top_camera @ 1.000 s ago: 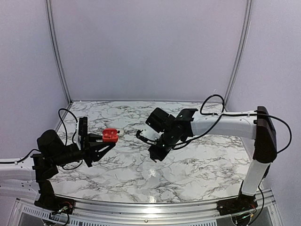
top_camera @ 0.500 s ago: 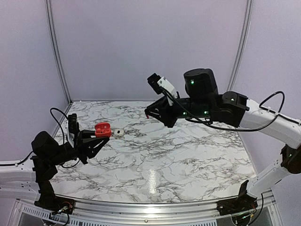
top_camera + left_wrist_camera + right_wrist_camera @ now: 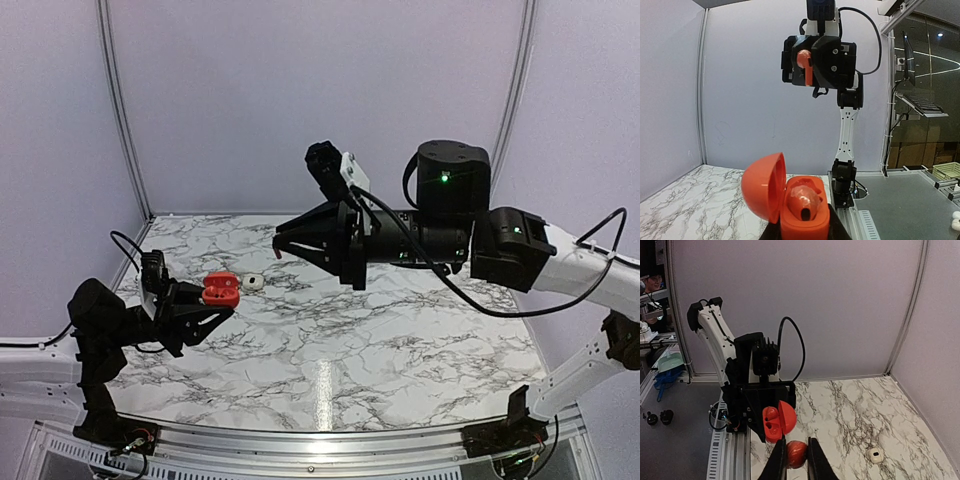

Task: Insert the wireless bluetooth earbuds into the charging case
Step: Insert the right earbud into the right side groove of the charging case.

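- The left arm's fingers (image 3: 212, 322) are clamped on the base of the charging case (image 3: 221, 290) and hold it in the air above the left part of the marble tabletop (image 3: 400, 340).
- The charging case is bright red and round. In the left wrist view its lid (image 3: 762, 186) stands open, hinged back to the left of the body (image 3: 805, 220).
- One earbud (image 3: 805, 197) already sits in the open case. It is red and glossy, with a dark spot near its lower end.
- The right arm is lifted well above the tabletop and reaches across toward the left arm.
- In the right wrist view the right arm's fingers (image 3: 778, 462) are closed on the second earbud (image 3: 796, 452), a small red bud pinched between their tips.
- The left wrist camera looks straight at the right arm's wrist. There the second earbud (image 3: 805, 65) shows as a red-orange piece with a short stem hanging down.
- The held bud and the case are apart, with open air between them, and the open side of the case faces the right arm.
- A small white object (image 3: 255, 282) lies on the tabletop just beyond the held case. What it is cannot be told at this size.
- Pale walls with thin grey poles close in the back and sides of the tabletop.
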Controlling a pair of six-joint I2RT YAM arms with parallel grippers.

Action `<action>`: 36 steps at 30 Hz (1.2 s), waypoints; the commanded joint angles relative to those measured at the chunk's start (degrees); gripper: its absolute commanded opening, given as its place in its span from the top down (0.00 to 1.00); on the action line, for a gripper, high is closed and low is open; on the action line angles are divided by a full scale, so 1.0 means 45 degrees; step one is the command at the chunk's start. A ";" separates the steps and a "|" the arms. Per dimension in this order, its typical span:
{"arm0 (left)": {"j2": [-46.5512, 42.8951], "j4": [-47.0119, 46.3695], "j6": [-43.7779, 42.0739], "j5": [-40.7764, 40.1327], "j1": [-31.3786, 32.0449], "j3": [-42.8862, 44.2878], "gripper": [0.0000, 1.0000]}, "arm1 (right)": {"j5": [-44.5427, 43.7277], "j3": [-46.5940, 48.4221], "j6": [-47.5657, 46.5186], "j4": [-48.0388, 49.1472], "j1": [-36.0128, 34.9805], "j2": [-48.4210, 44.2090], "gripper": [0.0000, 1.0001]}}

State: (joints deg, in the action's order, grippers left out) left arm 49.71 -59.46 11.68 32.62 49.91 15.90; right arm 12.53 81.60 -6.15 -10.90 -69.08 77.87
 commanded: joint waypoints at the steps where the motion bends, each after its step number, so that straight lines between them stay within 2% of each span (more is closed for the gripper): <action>1: 0.0115 -0.0730 -0.0412 0.0857 -0.0053 0.0438 1.00 | -0.0107 0.0349 -0.0648 0.0686 -0.0826 0.0240 0.93; 11: 0.0267 -0.0700 -0.0431 0.1189 -0.0022 0.0698 1.00 | -0.0425 0.0162 -0.0781 0.1387 -0.1674 0.0864 0.93; 36: 0.0301 -0.0707 0.0016 0.0889 0.0100 0.0846 1.00 | -0.0618 0.0186 -0.1304 0.2693 -0.1700 0.2194 0.93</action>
State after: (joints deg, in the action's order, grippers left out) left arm 51.59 -60.23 11.42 37.06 50.19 17.91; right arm 11.07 81.60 -11.18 -1.67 -76.27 86.83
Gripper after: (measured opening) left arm 0.208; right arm 0.124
